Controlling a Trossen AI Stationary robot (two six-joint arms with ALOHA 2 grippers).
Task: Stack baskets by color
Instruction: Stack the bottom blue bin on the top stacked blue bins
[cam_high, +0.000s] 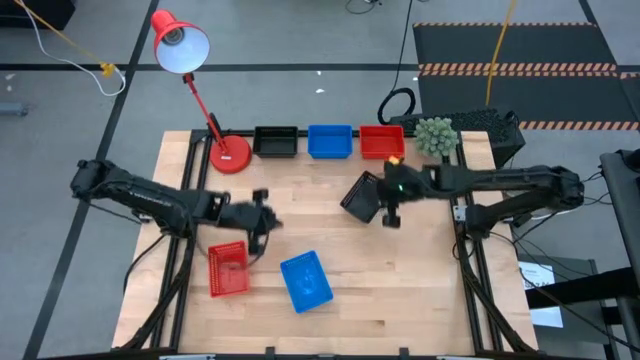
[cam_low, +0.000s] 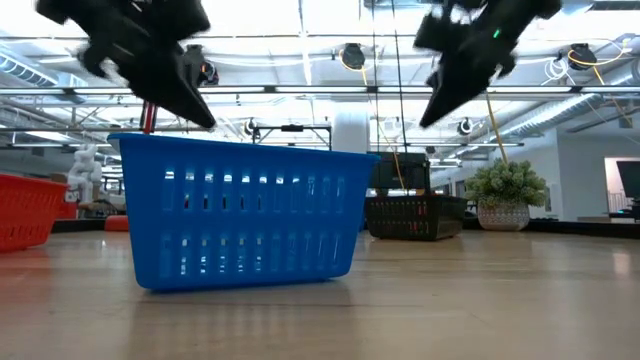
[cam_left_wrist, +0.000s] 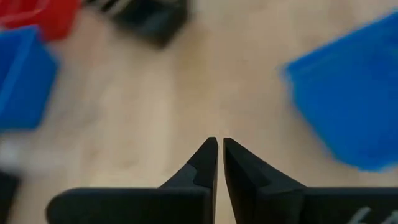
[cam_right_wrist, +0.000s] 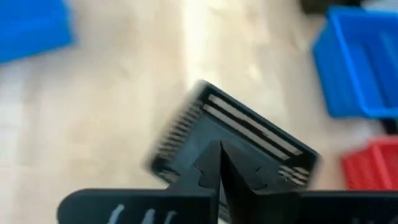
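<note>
The right gripper is shut and empty above a loose black basket (likely bound for the black one at the back); the left gripper hangs clenched, empty.

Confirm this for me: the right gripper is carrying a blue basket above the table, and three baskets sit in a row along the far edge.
Not quite. The right gripper is carrying nothing, as the right wrist view shows; three baskets do sit in a row along the far edge.
</note>
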